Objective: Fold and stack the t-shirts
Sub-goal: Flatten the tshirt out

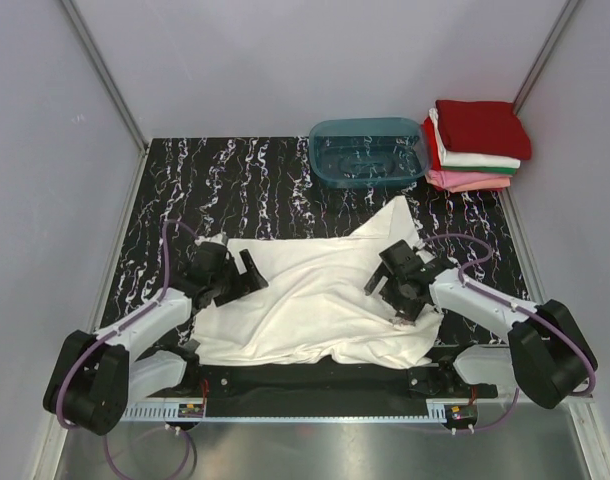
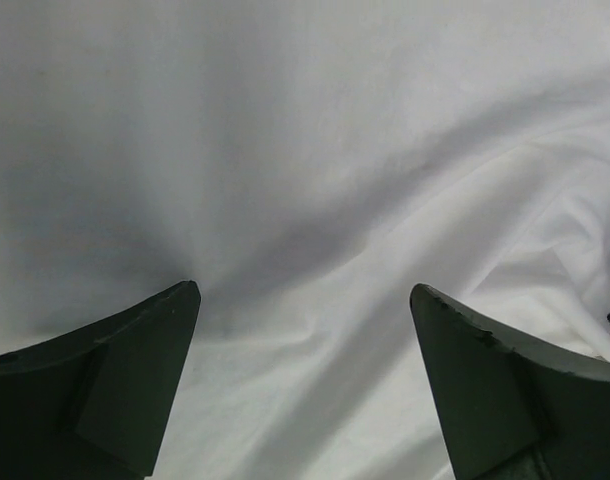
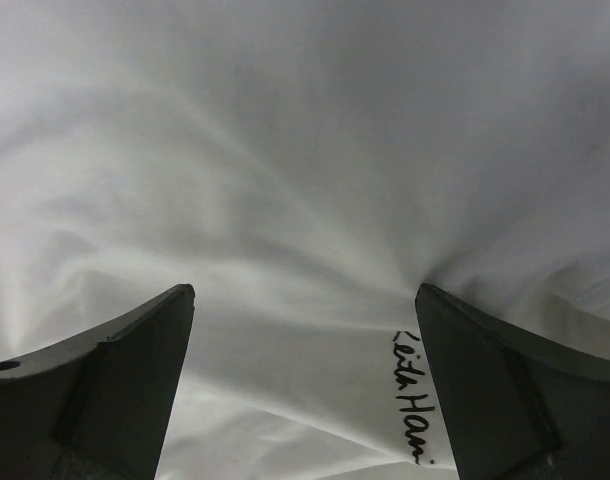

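Top external view has a white t-shirt (image 1: 315,300) spread rumpled across the near half of the table (image 1: 235,180). Left fingers (image 2: 105,390) and right fingers (image 3: 505,390) both stand released, wide apart over its cloth, gripping nothing. Folded t-shirts (image 1: 475,145) sit stacked far right, beside a teal tub (image 1: 368,152)

A white t-shirt (image 1: 315,300) lies on a black, white-veined table (image 1: 235,185), by a teal tub (image 1: 368,152).
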